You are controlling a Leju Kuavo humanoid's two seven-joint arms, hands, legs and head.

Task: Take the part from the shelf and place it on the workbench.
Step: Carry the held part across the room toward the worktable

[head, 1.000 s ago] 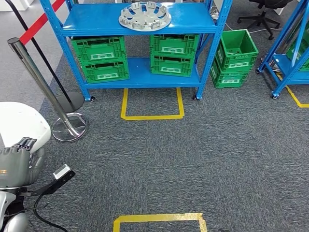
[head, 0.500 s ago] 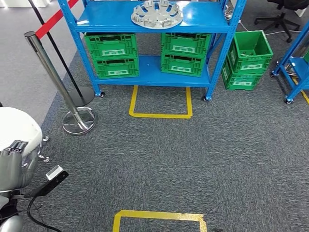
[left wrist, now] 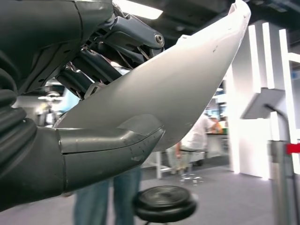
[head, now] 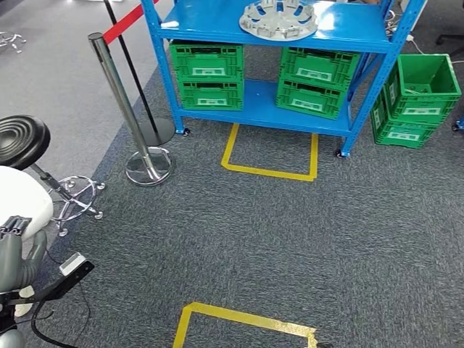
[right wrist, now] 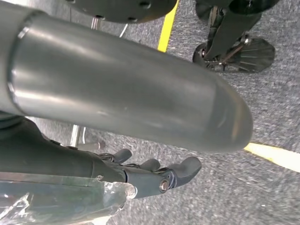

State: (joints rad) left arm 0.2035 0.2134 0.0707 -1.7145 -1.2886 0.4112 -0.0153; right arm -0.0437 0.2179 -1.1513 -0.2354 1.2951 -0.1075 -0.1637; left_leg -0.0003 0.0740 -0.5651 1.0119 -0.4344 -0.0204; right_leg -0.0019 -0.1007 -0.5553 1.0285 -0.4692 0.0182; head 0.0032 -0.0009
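round silver slotted part (head: 278,19) lies upper centre on blue metal shelf (head: 350,23), well apart; approach squarely. left hand (head: 11,250) fingers curled, holding a white curved piece; right hand (right wrist: 155,176) grip: cannot tell.

Left hand (head: 15,250) low at the body's side, thumb and fingers curled around a white curved piece (left wrist: 169,89). Right hand (right wrist: 152,145) hanging, fingers (right wrist: 176,171) extended, holding nothing.

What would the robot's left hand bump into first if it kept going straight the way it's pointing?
Probably the black round stool, though depth is unclear.
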